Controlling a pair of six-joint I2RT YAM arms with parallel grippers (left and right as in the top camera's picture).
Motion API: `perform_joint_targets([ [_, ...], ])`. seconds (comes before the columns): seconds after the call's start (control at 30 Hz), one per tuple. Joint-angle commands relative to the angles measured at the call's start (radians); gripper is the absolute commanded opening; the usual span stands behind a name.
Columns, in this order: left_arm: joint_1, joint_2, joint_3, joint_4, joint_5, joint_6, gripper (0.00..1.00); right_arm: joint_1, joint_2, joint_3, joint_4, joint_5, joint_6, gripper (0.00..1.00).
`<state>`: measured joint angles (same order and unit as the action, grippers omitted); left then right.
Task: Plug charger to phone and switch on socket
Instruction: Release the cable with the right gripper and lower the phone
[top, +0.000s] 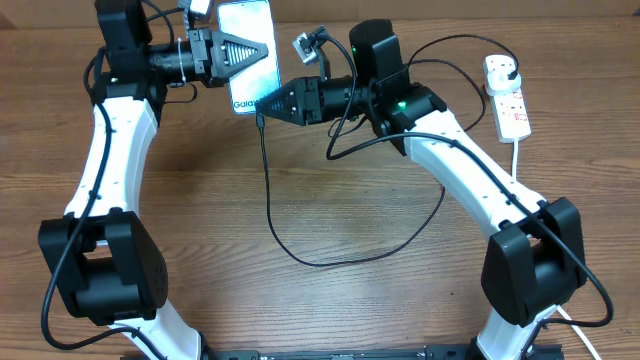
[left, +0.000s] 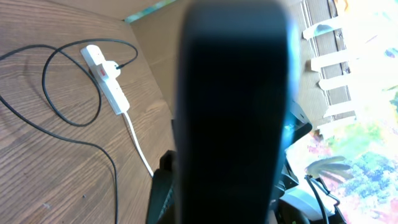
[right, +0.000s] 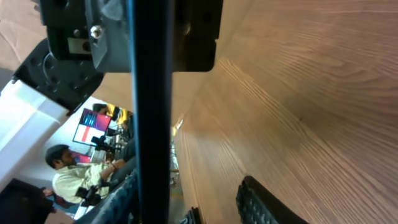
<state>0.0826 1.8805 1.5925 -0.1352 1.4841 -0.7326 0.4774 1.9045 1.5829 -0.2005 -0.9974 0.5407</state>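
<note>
My left gripper (top: 266, 52) is shut on the phone (top: 243, 40) and holds it above the table at the back; its light-blue screen faces up. In the left wrist view the phone's dark back (left: 233, 112) fills the middle. My right gripper (top: 263, 104) sits at the phone's lower short end with its jaws open. In the right wrist view the phone's edge (right: 152, 93) runs close beside one finger (right: 118, 199), and the other finger (right: 261, 202) stands apart. The charger cable (top: 270, 200) hangs from that end, loops over the table and reaches the socket (top: 507, 95). Its connector tip is hidden.
The white socket (left: 107, 78) lies at the back right with a white plug in it, and its thick white cord (left: 140, 146) trails toward the front. Loops of black cable (left: 74, 118) lie on the wooden table (top: 350, 300). Both arm bases stand at the front corners.
</note>
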Motion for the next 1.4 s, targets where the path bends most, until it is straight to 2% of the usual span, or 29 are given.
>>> perform_joint_targets([
  [0.0,0.003,-0.020,0.013,0.003,0.061,0.023,0.04,-0.010,-0.036,0.015,-0.008,0.034,-0.022,0.49],
  [0.17,0.003,-0.020,0.010,-0.039,0.061,0.110,0.05,-0.039,-0.040,0.016,-0.015,-0.003,-0.026,0.50],
  [0.33,0.003,-0.020,-0.034,-0.191,0.014,0.227,0.04,-0.101,-0.067,0.016,-0.077,-0.009,-0.071,0.51],
  [0.43,0.002,-0.020,-0.080,-0.315,-0.094,0.298,0.04,-0.148,-0.078,0.016,-0.157,-0.006,-0.120,0.53],
  [0.57,-0.029,-0.020,-0.121,-0.463,-0.224,0.479,0.04,-0.190,-0.078,0.015,-0.306,0.036,-0.213,0.54],
  [0.6,-0.043,-0.020,-0.121,-0.520,-0.303,0.537,0.04,-0.194,-0.078,0.015,-0.361,0.074,-0.246,0.54],
  [0.77,-0.092,-0.020,-0.121,-0.631,-0.620,0.660,0.04,-0.188,-0.078,0.015,-0.491,0.194,-0.321,0.54],
  [0.87,-0.114,-0.016,-0.121,-0.658,-0.735,0.685,0.04,-0.177,-0.078,0.015,-0.542,0.257,-0.341,0.54],
  [1.0,-0.117,0.016,-0.121,-0.661,-0.751,0.684,0.04,-0.164,-0.078,0.015,-0.567,0.309,-0.341,0.54],
  [1.13,-0.117,0.074,-0.121,-0.673,-0.833,0.639,0.04,-0.163,-0.078,0.015,-0.569,0.309,-0.345,0.55],
  [1.37,-0.117,0.187,-0.121,-0.665,-0.837,0.594,0.04,-0.163,-0.077,0.015,-0.575,0.309,-0.345,0.55],
])
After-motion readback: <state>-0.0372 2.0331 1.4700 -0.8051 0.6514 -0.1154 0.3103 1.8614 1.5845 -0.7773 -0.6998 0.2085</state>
